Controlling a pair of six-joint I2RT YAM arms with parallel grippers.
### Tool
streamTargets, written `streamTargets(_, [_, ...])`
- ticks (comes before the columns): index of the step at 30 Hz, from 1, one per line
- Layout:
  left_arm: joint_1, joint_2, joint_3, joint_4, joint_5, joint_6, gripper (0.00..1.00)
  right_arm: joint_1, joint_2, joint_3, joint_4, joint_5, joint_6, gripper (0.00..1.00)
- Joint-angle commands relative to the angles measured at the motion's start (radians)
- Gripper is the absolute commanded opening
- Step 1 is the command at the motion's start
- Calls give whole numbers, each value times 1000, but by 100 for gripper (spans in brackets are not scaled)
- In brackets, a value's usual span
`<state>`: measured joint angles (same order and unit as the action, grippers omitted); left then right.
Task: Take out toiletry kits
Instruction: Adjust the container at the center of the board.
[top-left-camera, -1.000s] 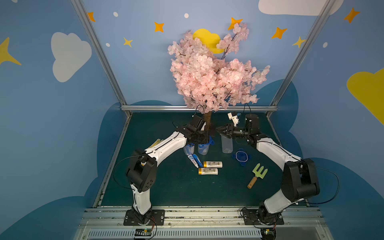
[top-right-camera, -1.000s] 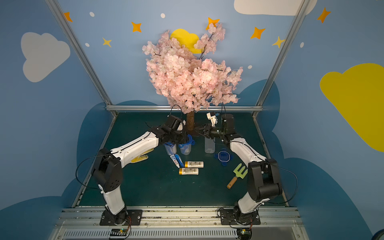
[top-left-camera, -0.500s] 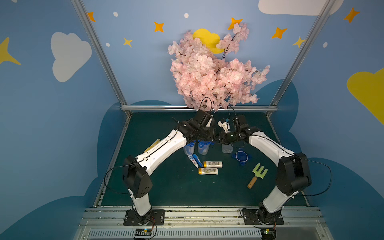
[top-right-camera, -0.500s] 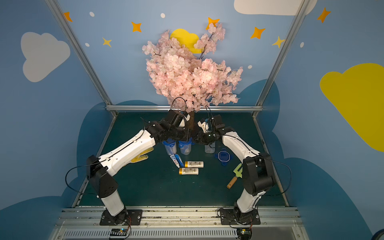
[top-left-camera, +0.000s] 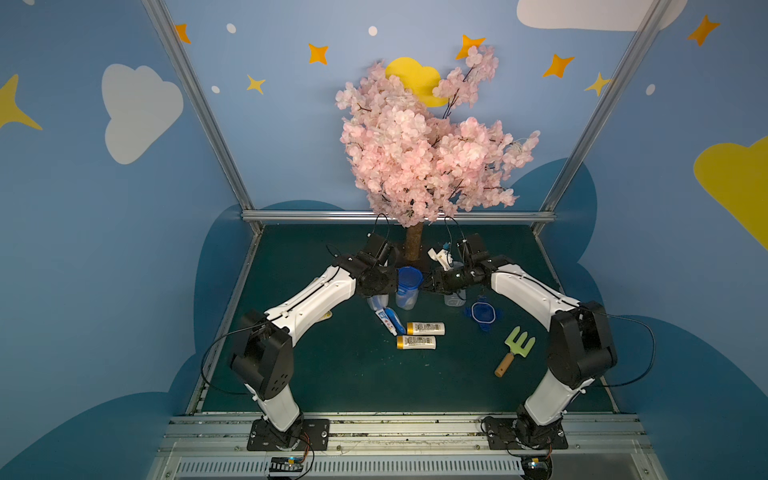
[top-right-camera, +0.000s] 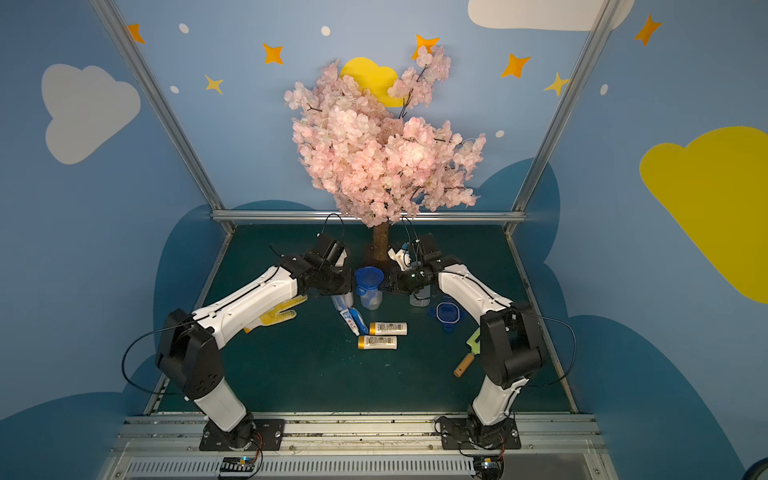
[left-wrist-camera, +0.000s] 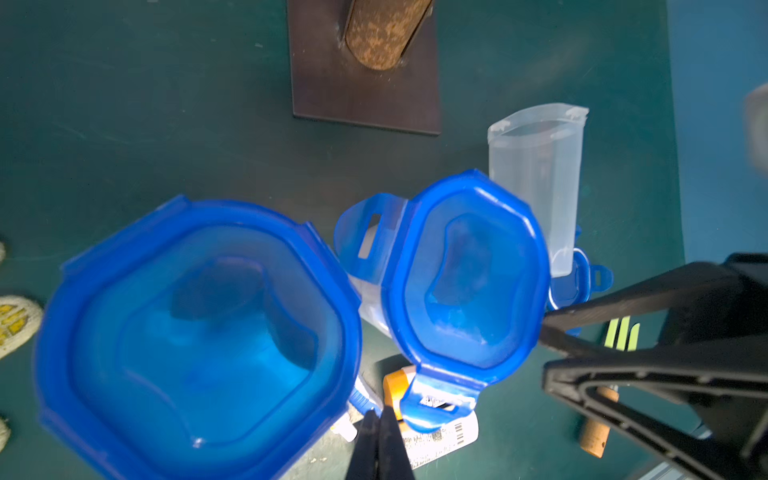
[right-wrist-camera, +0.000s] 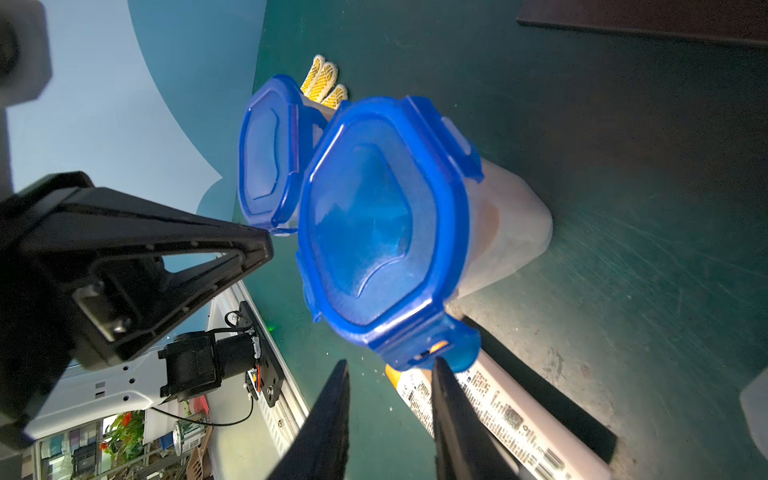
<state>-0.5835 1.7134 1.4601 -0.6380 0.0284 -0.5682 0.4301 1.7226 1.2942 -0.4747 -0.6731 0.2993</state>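
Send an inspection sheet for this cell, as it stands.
Surface: green mat, scuffed.
Job's things: two orange-capped bottles, toothpaste tube, blue wrapped piece lying out on mat; two lidded jars; one open jar, loose lid near it.
Clutter: garden fork, glove, blossom tree.
Grippers: left pincer shut; right pincer open at one lidded jar's clip.
Cables: arm cables loop clear of items.
Surroundings: painted blue walls, aluminium frame.

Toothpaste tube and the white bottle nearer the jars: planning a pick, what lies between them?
A narrow blue wrapped piece, alongside the toothpaste tube; both top views show it.
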Motion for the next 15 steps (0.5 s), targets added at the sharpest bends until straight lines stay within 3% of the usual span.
streamTargets(1, [2,39,46,17,19,-2,2,3,-63,-19,5,10,-1,35])
streamTargets(6, [2,72,78,6,14,1,2,-27,-92,-6,8,33,3,42])
streamTargets(9, [4,77,81,4,6,4,3,-43,-58,22,8,26,3,47])
streamTargets(15, [10,93,101,-4,3,12,2,-47,49,90,34,-31,6,48])
